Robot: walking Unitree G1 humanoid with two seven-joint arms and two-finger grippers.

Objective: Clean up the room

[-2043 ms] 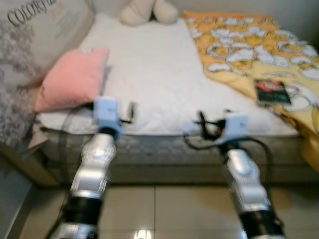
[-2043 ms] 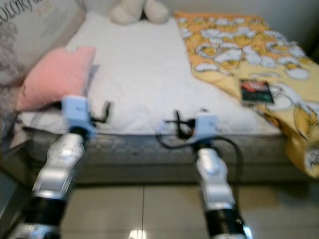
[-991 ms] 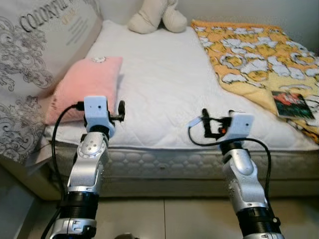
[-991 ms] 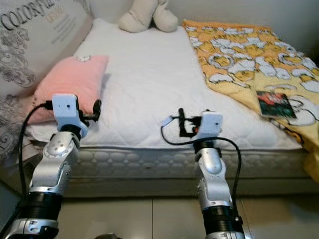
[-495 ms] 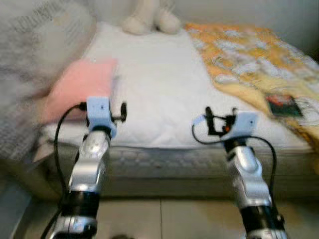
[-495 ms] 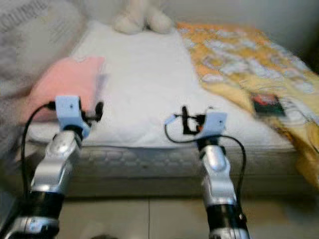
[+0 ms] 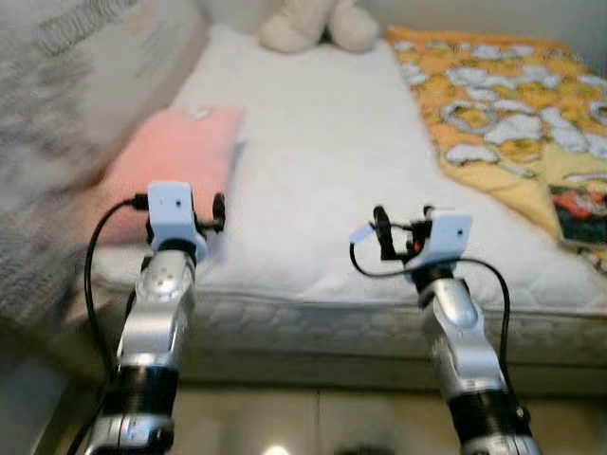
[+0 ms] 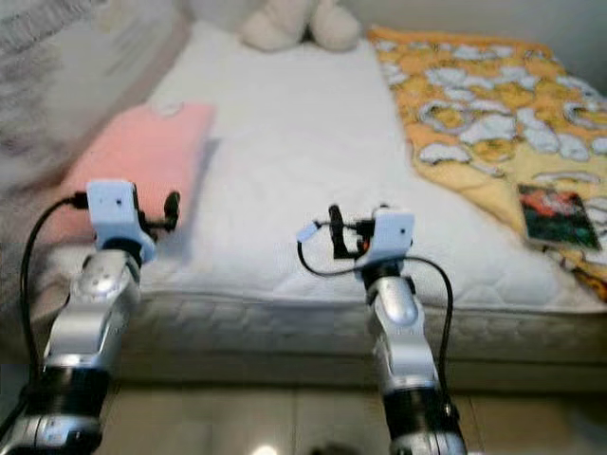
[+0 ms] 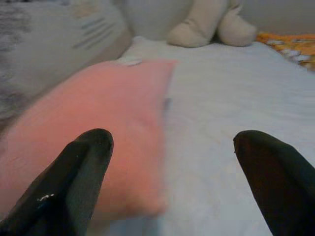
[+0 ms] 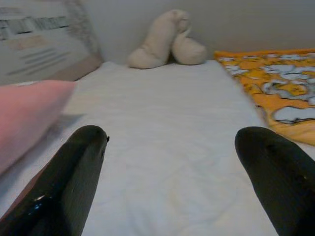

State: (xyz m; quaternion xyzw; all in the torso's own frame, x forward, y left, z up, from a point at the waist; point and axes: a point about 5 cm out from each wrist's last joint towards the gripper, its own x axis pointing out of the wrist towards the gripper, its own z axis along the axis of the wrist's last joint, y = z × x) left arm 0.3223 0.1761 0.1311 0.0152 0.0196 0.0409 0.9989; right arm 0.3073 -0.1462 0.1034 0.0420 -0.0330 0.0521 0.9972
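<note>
At the bed (image 7: pixel 313 180) foot | camera has closed in and swung left since a second ago; arms unchanged | left end effector (image 9: pixel 172 187) wide, empty, facing pillow (image 7: pixel 166 161) | right end effector (image 10: pixel 172 182) wide, empty | book (image 8: pixel 555 216) on blanket (image 8: pixel 493 104), right | no pickup begun.

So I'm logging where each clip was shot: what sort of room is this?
Most likely a bedroom. A white quilted mattress takes up most of the view, with a pink rectangular pillow, an orange and yellow patterned blanket and a cream plush toy lying on it.
</note>
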